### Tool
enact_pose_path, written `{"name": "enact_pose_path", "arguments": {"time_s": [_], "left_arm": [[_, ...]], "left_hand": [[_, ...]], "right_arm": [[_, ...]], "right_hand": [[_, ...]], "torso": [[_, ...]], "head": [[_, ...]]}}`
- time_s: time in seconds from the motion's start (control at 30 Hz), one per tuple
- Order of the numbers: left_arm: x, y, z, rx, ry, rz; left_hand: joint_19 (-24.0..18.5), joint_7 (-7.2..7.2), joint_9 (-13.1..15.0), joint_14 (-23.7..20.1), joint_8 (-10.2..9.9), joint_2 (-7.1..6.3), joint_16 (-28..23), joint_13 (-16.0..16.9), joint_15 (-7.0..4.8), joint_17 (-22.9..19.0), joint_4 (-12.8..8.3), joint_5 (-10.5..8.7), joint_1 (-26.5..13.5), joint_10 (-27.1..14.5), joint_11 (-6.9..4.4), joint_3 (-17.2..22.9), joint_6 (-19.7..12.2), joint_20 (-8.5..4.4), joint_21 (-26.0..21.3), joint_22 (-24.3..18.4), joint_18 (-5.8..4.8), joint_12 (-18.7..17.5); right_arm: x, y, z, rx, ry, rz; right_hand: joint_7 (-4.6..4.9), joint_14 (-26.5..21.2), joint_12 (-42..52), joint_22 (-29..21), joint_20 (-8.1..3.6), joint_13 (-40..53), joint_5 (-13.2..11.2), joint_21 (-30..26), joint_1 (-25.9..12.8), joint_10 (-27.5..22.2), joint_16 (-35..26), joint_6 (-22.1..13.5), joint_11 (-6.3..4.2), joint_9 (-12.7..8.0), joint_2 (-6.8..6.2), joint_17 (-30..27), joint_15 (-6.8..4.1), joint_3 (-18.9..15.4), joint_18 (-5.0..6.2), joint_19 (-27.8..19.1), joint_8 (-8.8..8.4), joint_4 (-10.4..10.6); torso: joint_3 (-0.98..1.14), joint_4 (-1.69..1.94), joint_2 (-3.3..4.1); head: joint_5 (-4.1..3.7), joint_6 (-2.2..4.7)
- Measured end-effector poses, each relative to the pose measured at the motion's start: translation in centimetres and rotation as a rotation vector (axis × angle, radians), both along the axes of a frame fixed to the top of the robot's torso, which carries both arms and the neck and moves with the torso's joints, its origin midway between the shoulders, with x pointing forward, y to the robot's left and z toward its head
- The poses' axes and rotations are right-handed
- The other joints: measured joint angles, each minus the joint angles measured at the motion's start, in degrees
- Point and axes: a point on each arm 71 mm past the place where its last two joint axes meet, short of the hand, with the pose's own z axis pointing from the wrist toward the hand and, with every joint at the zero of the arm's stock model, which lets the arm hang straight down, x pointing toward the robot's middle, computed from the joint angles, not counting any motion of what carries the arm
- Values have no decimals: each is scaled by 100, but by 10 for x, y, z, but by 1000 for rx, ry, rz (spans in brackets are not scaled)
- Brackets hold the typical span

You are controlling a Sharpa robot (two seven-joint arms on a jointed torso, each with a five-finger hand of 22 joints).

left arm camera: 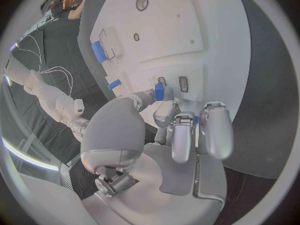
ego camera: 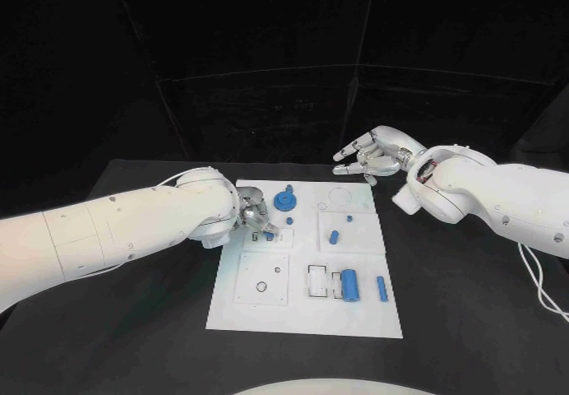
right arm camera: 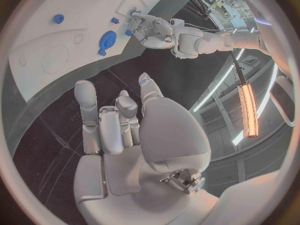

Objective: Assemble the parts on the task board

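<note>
The white task board (ego camera: 303, 317) lies mid-table. My left hand (ego camera: 252, 216) hovers low over its back-left corner and pinches a small blue part (left arm camera: 159, 91) between thumb and a fingertip, just above the board (left arm camera: 187, 35). Next to that hand a blue gear-like part (ego camera: 284, 200) stands on the board. A blue cylinder (ego camera: 351, 285) and a slim blue rod (ego camera: 381, 288) lie at the front right. Small blue pegs (ego camera: 335, 238) sit in the right middle. My right hand (ego camera: 373, 156) hangs beyond the back-right corner, fingers apart, holding nothing.
Black table (ego camera: 142, 329) surrounds the board on all sides. In the right wrist view the board (right arm camera: 62, 40) curves past my right hand (right arm camera: 119, 120), with the gear-like part (right arm camera: 107, 37) and my left hand (right arm camera: 150, 27) beyond. A white cable (ego camera: 539, 284) trails at the right.
</note>
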Motion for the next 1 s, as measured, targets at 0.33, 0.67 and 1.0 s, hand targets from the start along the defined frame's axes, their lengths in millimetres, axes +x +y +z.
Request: {"name": "enact_pose_path", "arguments": {"time_s": [0.33, 0.67, 1.0], "left_arm": [[0, 0, -1, 7, 7, -6], [-2, 1, -2, 17, 19, -14], [-2, 2, -2, 22, 24, -15]], "left_hand": [[0, -11, -1, 0, -4, 21, 0, 19, 0, 0, -40, -27, -20, 17, -1, 40, 30, 0, 0, 8, 0, 0], [0, -13, 15, 0, 21, 27, 0, 54, 0, 0, -90, -37, -27, 38, -22, 7, 32, 0, 0, 11, 0, 25], [0, -22, 14, 0, 17, 9, 0, 121, 0, 0, -145, -48, -72, 60, -43, -36, 42, 0, 0, 25, 0, 95]], "right_arm": [[0, 0, 0, 0, 1, 1], [0, 0, 0, -1, 2, 1], [0, 0, 0, -1, 3, 2]], "right_hand": [[0, 0, 0, 0, 0, 0, 0, 0, 0, 0, 0, 0, 0, 0, 0, -1, 0, 0, 0, 0, 0, 0], [0, 0, 0, 0, 0, 0, 0, 0, 0, 0, 0, 0, 0, 0, 0, -1, 0, 0, 0, 0, 0, 0], [0, 0, 0, -1, 0, 0, 0, 0, 0, 0, 0, 0, 0, 5, 0, -1, 0, 0, 0, 0, 0, 0]], "torso": [[2, 2, -4], [1, 3, -3], [1, 3, -2]], "head": [[9, -7], [10, -15], [15, -24]]}}
